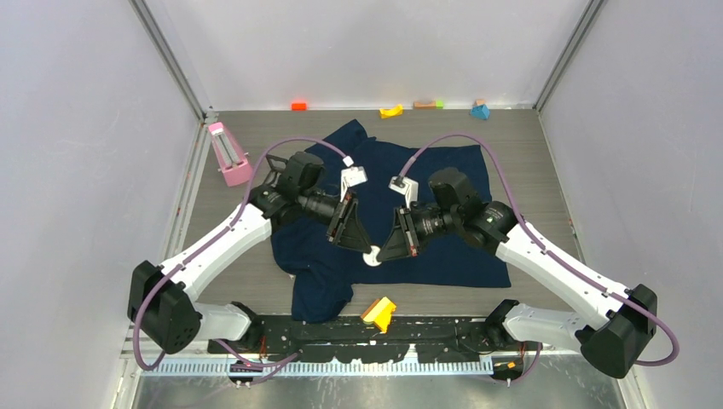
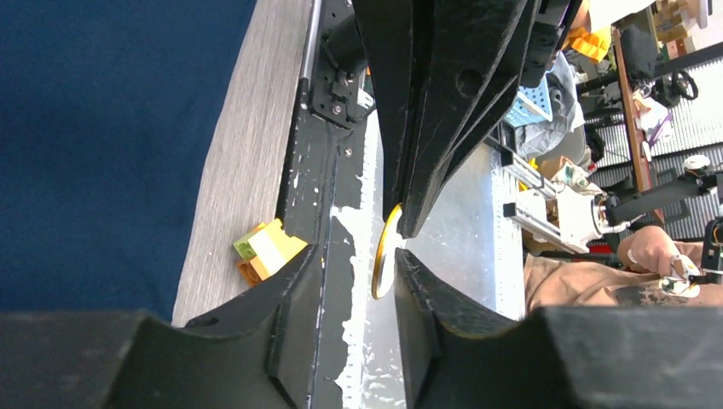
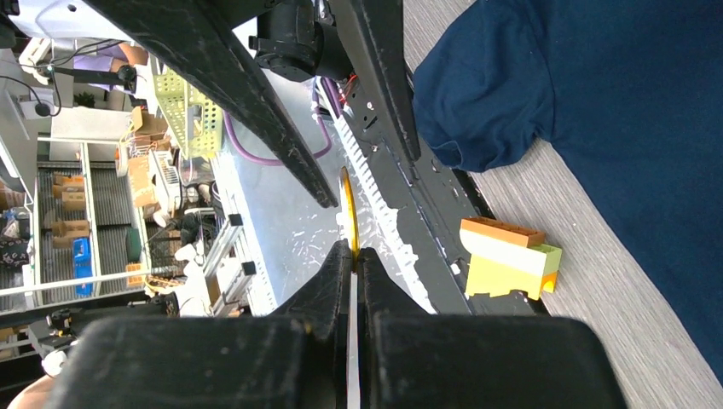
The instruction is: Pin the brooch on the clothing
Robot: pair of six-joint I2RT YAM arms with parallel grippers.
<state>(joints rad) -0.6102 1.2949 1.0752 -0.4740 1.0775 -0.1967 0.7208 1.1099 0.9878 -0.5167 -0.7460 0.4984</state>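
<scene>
The navy T-shirt (image 1: pixel 443 170) lies spread on the table; it also shows in the left wrist view (image 2: pixel 102 128) and the right wrist view (image 3: pixel 614 102). The small round brooch (image 1: pixel 373 257) is held in the air over the shirt's near hem, between both grippers. My right gripper (image 3: pixel 353 254) is shut on the brooch's edge (image 3: pixel 348 213), which shows as a thin gold disc. My left gripper (image 2: pixel 356 256) is open, its jaws either side of the brooch (image 2: pixel 385 256), the disc close against one finger (image 2: pixel 409 281). In the top view the left gripper (image 1: pixel 362 247) and right gripper (image 1: pixel 384 251) meet tip to tip.
A yellow wedge block (image 1: pixel 379 313) lies by the near edge, just below the shirt (image 3: pixel 507 256). A pink object (image 1: pixel 228 153) stands at the left. Small coloured blocks (image 1: pixel 391 111) line the back wall. The black arm mounting rail (image 1: pixel 409 328) runs along the front.
</scene>
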